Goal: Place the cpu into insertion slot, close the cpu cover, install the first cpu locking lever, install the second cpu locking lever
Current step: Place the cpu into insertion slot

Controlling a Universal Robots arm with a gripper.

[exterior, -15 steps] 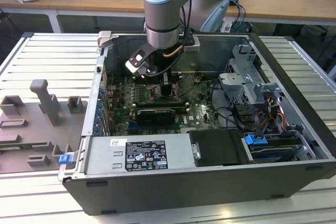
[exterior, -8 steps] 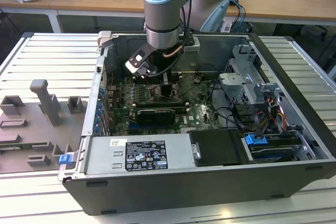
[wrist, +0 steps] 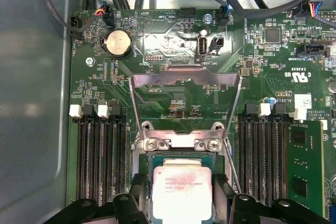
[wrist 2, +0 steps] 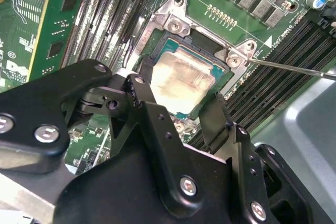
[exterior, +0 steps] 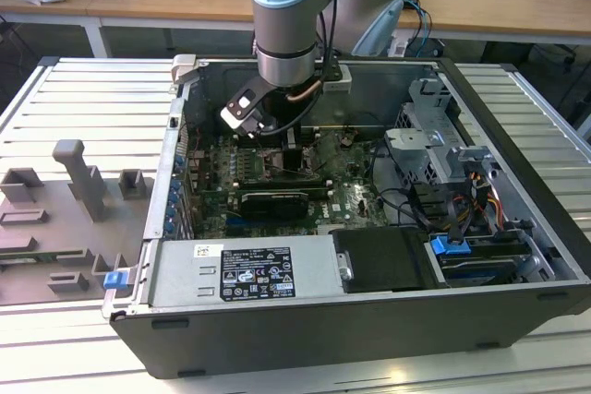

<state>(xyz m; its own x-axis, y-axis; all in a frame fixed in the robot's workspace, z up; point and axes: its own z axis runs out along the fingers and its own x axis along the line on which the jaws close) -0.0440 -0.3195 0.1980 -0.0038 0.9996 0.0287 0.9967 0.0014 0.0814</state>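
The cpu (wrist: 182,190), thin and rigid (fragile contacts), lies in the insertion slot (wrist 2: 173,23), with the cpu cover (wrist: 184,80) raised. The end effector (wrist 2: 177,95) straddles its side edges, likely the safest hold; gripping or loose, I cannot tell.

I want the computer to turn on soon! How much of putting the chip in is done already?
Done, it seems: the cpu lies flat in the insertion slot. In hand: the tool sits right at the chip, one side on each edge. Left to do: the cpu cover is flipped open, and a thin locking lever juts out loose, not latched.
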